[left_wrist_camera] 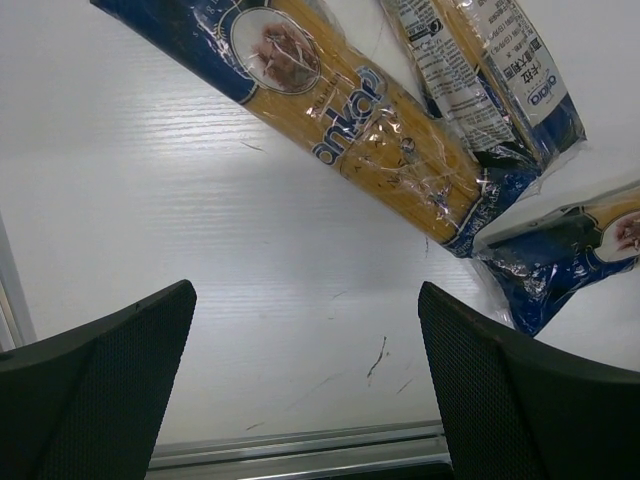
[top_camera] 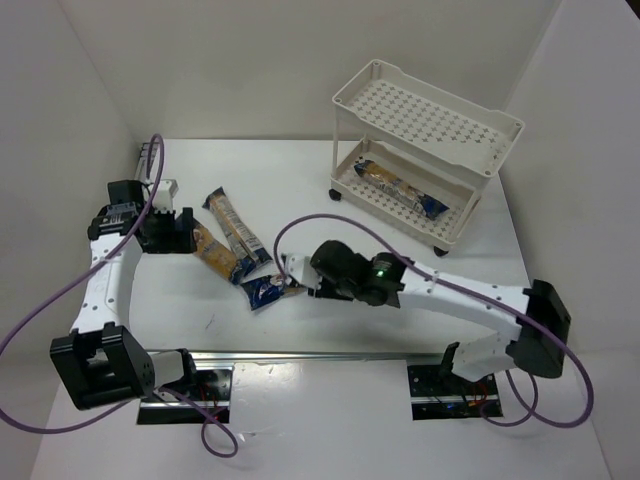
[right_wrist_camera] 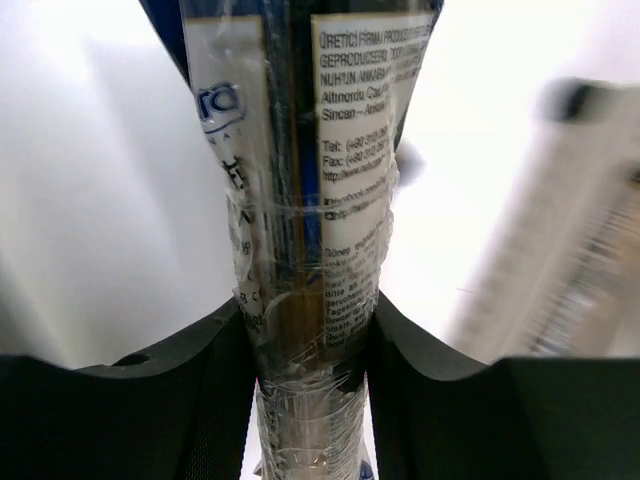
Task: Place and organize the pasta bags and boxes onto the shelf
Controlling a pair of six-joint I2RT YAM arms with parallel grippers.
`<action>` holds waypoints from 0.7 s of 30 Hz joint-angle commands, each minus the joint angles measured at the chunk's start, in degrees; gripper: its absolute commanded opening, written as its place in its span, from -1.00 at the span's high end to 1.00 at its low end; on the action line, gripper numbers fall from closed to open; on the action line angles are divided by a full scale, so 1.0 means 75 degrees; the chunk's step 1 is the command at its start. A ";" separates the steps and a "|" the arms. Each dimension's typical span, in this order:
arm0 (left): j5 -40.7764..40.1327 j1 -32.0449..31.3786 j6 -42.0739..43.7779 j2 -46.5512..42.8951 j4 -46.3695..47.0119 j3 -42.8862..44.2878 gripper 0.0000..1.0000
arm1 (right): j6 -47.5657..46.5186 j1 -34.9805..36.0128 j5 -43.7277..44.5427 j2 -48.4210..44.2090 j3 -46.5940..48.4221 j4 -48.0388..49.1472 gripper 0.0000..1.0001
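Observation:
My right gripper (top_camera: 298, 282) is shut on a pasta packet (top_camera: 264, 291) at mid-table. In the right wrist view the packet (right_wrist_camera: 305, 200) is squeezed between both pads, label side up, at the gripper (right_wrist_camera: 310, 340). My left gripper (top_camera: 186, 233) is open and empty, just left of a packet (top_camera: 215, 252) lying on the table. In the left wrist view the gripper (left_wrist_camera: 305, 330) is over bare table, with that packet (left_wrist_camera: 350, 120) ahead. Two more packets (top_camera: 238, 228) lie beyond it (left_wrist_camera: 490, 70). Another packet (top_camera: 400, 188) lies on the lower tier of the shelf (top_camera: 430, 105).
The shelf stands at the far right on small black wheels. A metal rail (top_camera: 320, 355) runs along the table's near edge and also shows in the left wrist view (left_wrist_camera: 300, 445). Purple cables loop over both arms. White walls close off the back and both sides.

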 commanded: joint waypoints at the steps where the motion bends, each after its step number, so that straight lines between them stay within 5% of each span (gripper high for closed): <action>1: 0.0244 0.0047 0.0003 0.0215 0.0134 0.0110 -0.98 | -0.1147 -0.0962 0.2642 -0.0604 0.0404 0.1254 1.00; 8: 0.0396 0.0047 0.0003 0.0567 0.0216 0.0485 -0.98 | -0.3199 -0.4116 0.3270 0.1337 0.0964 0.4220 1.00; 17: 0.0396 0.0047 0.0154 0.0649 0.0286 0.0415 -0.98 | -0.4152 -0.5011 0.3505 0.3285 0.2522 0.5452 1.00; 21: 0.0396 0.0047 0.0155 0.0649 0.0369 0.0344 -0.98 | -0.3872 -0.5011 0.3587 0.3883 0.3166 0.5044 1.00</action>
